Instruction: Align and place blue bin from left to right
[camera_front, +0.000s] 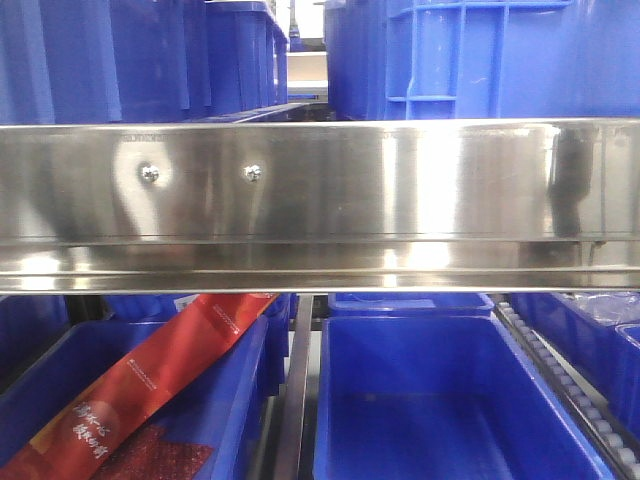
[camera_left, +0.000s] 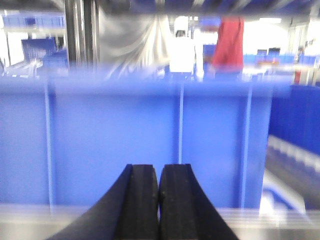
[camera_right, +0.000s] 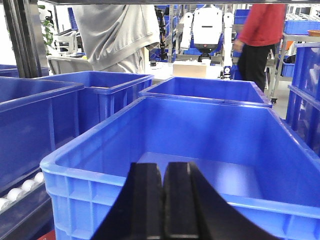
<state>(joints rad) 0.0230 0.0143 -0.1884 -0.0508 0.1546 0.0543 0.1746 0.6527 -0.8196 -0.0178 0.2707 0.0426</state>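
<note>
Facing the blue bin (camera_left: 150, 145) filling mid-frame, the left gripper (camera_left: 159, 200) is holding its fingers pressed together, as is the right gripper (camera_right: 163, 200) at lower centre over another bin (camera_right: 200, 150), so pushing squarely should keep alignment.

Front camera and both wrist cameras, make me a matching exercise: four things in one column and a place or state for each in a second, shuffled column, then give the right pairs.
Things
1. left gripper
2. red packet
3. steel shelf rail
4. bin ahead of the right gripper

Places or states
A. leans in the lower left bin
B. empty, open at the top
C. fingers pressed together, facing a blue bin wall
D. runs across the front view, with two screws

Pairs: 1-C, 2-A, 3-D, 4-B
</note>
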